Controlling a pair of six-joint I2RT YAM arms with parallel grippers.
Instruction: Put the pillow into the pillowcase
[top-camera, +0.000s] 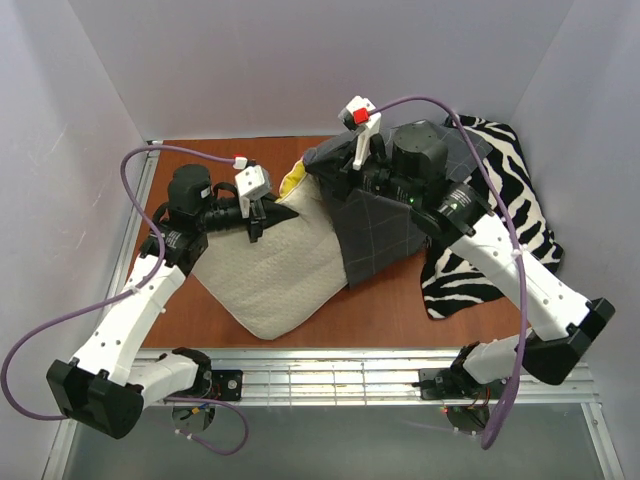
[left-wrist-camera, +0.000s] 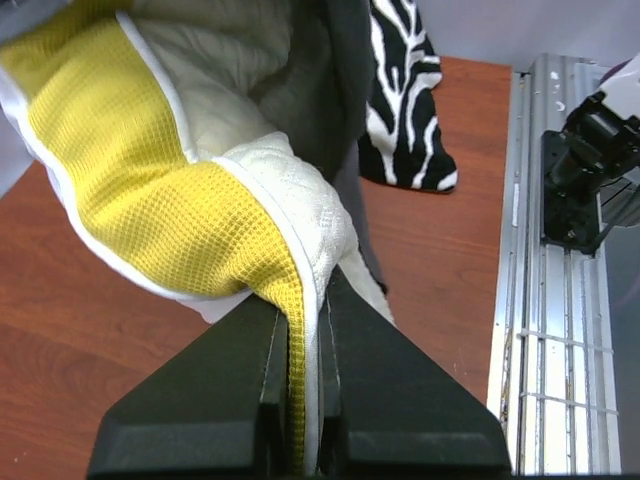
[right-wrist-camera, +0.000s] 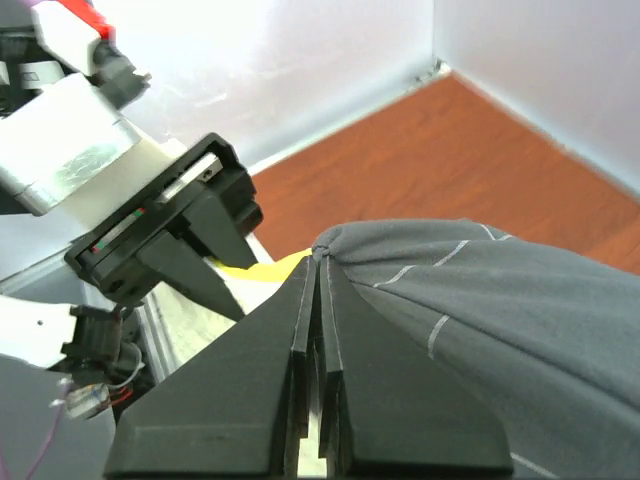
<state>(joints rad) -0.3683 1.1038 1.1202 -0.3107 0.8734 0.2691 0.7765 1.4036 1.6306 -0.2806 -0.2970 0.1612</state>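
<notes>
Left wrist view: pinching the pillow (left-wrist-camera: 150, 190) by its yellow edge at the tips of the left gripper (left-wrist-camera: 305, 300); right wrist view: clenching the right gripper (right-wrist-camera: 318, 262) on a pillowcase (right-wrist-camera: 480, 300) fold gathered at its tips.

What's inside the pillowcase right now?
One end of the pillow sits in the mouth of the pillowcase; its yellow edge shows there. Most of it lies outside. How deep it reaches, the cloth hides.

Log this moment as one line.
left gripper: shut on pillow edge | right gripper: shut on pillowcase | pillow: mostly outside pillowcase | zebra cloth: far right
</notes>
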